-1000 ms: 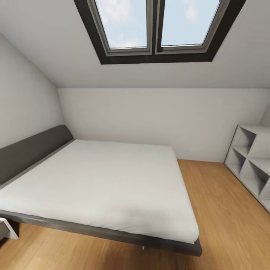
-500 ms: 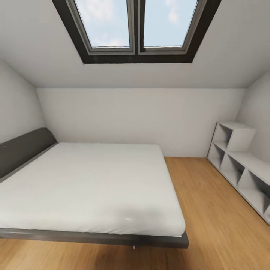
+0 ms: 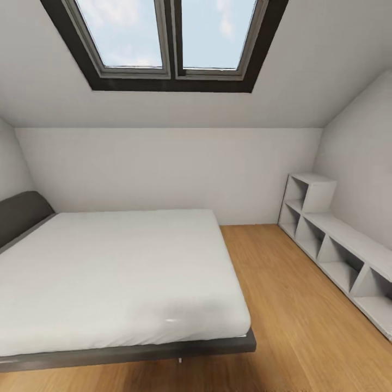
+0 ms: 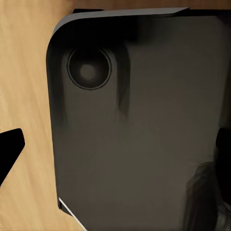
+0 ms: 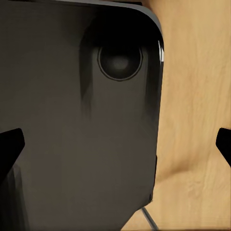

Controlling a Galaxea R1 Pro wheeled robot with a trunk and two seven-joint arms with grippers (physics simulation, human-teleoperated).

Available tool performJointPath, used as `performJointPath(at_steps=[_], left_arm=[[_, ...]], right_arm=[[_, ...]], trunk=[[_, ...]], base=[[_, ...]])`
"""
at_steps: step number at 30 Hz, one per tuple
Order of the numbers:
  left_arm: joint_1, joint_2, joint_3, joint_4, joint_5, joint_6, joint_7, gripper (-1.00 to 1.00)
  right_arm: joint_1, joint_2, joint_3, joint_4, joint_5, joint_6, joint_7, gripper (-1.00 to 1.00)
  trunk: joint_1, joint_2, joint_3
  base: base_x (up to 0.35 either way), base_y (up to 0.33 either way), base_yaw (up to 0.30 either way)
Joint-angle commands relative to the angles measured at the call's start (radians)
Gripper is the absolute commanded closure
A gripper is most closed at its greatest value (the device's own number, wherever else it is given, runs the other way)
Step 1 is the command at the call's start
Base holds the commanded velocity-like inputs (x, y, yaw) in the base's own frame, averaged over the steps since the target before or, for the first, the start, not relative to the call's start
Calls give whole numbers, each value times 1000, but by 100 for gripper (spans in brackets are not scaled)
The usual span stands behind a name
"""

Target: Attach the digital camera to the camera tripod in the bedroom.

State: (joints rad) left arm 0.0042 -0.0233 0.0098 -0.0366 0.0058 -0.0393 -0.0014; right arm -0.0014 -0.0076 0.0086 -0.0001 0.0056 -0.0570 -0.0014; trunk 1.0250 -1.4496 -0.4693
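The digital camera and the camera tripod are out of view. The head view looks into the bedroom, with its grey-framed bed point(image 3: 163, 348) and white mattress point(image 3: 114, 267) at the left. My left gripper point(image 4: 115, 149) hangs over my own dark base panel point(image 4: 139, 125) and the wood floor point(image 4: 24, 72). Its black fingertips point(image 4: 9, 150) stand wide apart, open, with nothing between them. My right gripper point(image 5: 115, 144) is open in the same way over the dark panel point(image 5: 72, 120), one fingertip point(image 5: 9, 144) at each edge of its wrist view.
White cube shelves point(image 3: 332, 245) run along the right wall. A strip of light wood plank floor point(image 3: 288, 310) lies between the bed and the shelves. A dark-framed skylight point(image 3: 169, 43) sits in the sloped ceiling. The grey headboard point(image 3: 19, 215) is at the far left.
The head view has swung to the right: bed, skylight and headboard slid left in the picture, and more of the shelves and right wall came into view.
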Motion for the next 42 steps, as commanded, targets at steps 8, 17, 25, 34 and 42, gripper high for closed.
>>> performJointPath(at_steps=[8, 17, 25, 34, 42], left_arm=[[0, -1, 1, -1, 2, -2, 0, -100], [0, -1, 0, 0, 36, -2, 0, -100], [0, -1, -1, 0, 59, -2, 0, -100], [0, -1, -1, 0, 62, -2, 0, -100], [0, -1, -1, 0, 63, -2, 0, -100]], right_arm=[[0, 0, 0, 0, 1, -3, 0, -100], [0, 0, -2, 0, -3, -3, 0, -100], [0, 0, -2, 0, -4, -3, 0, -100], [0, 0, -2, 0, -4, -5, 0, -100], [0, -1, -2, 0, -4, -17, 0, -100]], trunk=[[0, 0, -1], [0, 0, -1], [0, 0, -1], [0, 0, -1], [0, 0, -1]], base=[[0, 0, -282], [0, 0, -289], [0, 0, -291], [0, 0, -291], [0, 0, -291]])
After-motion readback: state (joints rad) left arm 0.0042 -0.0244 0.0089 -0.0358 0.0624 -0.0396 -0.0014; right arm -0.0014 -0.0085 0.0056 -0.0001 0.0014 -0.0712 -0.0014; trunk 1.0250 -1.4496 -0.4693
